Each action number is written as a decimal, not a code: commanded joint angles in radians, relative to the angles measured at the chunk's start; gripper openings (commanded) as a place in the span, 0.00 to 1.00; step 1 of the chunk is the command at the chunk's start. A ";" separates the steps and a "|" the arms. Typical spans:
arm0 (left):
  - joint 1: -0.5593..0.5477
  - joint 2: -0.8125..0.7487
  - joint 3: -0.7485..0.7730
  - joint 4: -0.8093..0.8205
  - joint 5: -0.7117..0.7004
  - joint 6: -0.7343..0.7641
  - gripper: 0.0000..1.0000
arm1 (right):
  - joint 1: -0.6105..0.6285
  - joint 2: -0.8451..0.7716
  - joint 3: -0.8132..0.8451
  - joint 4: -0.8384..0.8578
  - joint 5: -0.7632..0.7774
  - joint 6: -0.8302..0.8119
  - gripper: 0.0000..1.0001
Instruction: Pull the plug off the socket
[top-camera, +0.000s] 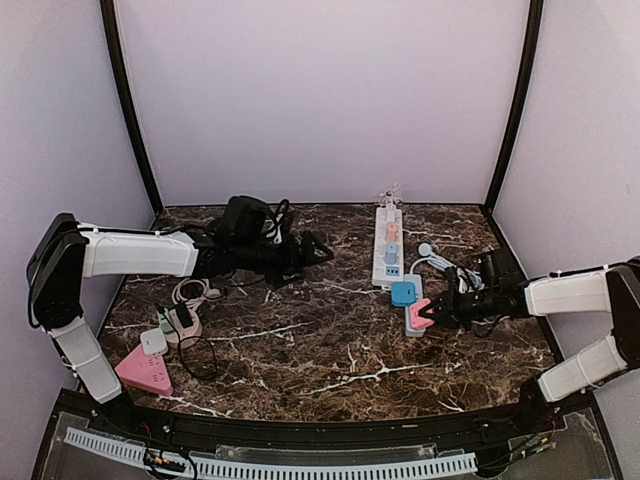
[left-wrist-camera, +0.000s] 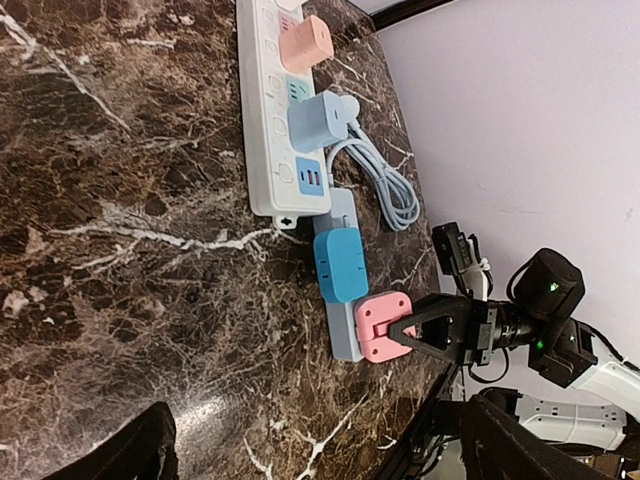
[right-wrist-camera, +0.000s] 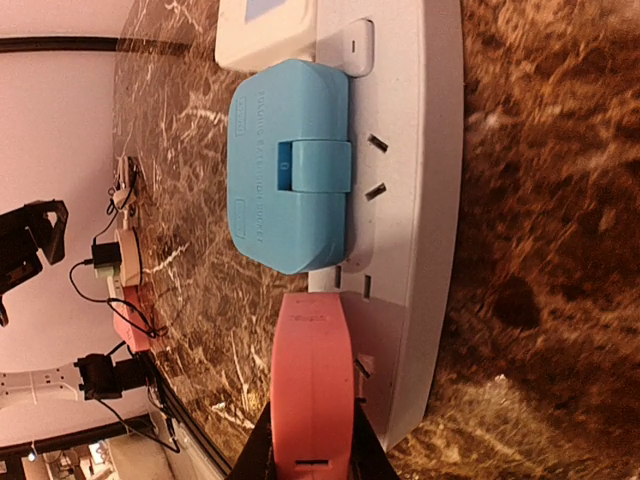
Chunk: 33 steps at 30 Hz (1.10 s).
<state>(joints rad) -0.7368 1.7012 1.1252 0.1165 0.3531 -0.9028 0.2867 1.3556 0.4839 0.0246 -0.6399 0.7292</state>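
Grasp stage — right gripper (top-camera: 428, 311) clamped on pink plug (right-wrist-camera: 312, 390) at socket strip's (right-wrist-camera: 425, 180) near end. Next: right gripper opens. Left gripper (top-camera: 318, 248) apart, moving.

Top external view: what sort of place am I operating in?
Probably a lab test booth, not a home: plain lilac walls, black corner poles, and a brown marble-patterned tabletop holding a long white power strip.

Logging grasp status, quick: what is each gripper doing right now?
Left gripper: open, fingers spread, holding nothing.
Right gripper: closed on the pink plug.
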 joint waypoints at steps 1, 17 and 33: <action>-0.043 0.035 0.018 0.083 0.052 -0.051 0.98 | 0.087 -0.068 -0.042 -0.121 -0.087 0.036 0.05; -0.194 0.341 0.254 0.179 0.187 -0.157 0.66 | 0.250 -0.089 -0.091 -0.060 -0.028 0.107 0.14; -0.239 0.532 0.479 0.071 0.212 -0.119 0.30 | 0.249 -0.199 -0.169 -0.029 0.068 0.190 0.41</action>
<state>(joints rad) -0.9680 2.2150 1.5475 0.2462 0.5491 -1.0458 0.5304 1.1759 0.3435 -0.0227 -0.6029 0.8890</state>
